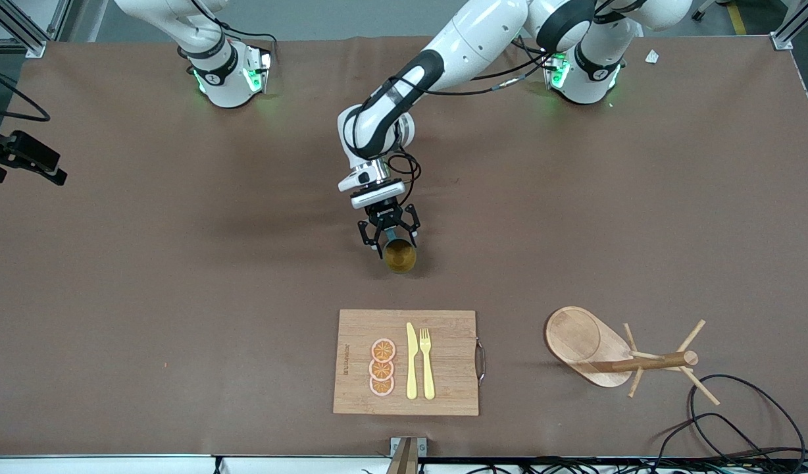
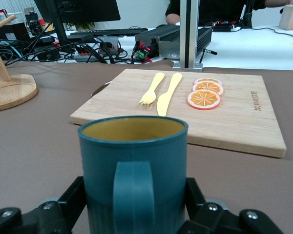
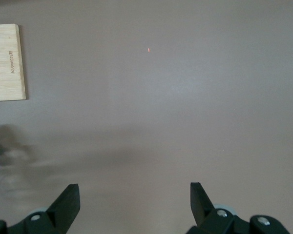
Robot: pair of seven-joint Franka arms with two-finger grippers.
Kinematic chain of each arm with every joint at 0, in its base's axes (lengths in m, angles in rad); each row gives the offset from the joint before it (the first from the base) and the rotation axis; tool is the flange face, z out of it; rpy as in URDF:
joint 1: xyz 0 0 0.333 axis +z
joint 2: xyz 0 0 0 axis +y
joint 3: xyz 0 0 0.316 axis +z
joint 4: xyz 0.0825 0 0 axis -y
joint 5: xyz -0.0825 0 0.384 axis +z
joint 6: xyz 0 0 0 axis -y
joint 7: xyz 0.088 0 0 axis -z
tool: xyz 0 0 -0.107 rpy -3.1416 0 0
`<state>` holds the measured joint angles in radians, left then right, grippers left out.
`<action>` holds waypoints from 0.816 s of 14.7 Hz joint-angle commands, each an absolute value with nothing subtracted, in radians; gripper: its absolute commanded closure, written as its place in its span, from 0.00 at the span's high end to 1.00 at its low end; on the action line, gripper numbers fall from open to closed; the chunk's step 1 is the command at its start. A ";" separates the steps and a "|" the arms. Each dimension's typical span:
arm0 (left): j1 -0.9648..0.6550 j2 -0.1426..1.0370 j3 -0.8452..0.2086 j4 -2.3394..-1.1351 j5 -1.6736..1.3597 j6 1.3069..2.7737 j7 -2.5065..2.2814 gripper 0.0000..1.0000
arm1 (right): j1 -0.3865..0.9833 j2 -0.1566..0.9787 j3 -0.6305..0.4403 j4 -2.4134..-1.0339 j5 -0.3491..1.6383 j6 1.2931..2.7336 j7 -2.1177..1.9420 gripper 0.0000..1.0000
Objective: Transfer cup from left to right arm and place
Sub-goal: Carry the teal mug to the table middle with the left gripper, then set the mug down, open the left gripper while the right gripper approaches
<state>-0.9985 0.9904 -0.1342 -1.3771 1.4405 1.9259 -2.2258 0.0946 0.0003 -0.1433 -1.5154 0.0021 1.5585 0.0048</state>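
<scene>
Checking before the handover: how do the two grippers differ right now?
The left gripper is shut on the cup, beside the table's middle; the right gripper is open and holds nothing. The left gripper faces the cutting board; the right gripper looks down on bare table. Both have black fingers.

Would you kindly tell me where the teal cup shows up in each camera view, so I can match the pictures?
Front view: the cup sits mid-table in the left gripper, farther from the camera than the cutting board.
Left wrist view: the cup fills the foreground, handle facing the camera.
Right wrist view: just a sliver of it at the left edge, below the cutting board.
Shared landmark: the cutting board appears in all three views.
</scene>
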 commanded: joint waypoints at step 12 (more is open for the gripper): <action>-1.147 0.895 -0.196 -1.381 1.185 1.663 -2.258 1.00 | 0.273 0.224 -0.127 -1.523 0.124 1.655 0.004 1.00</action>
<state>-1.1523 0.9609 -0.1723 -1.3648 1.2363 1.7183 -2.2595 0.2375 0.1862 -0.1237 -1.5271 0.0992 1.6234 -0.0311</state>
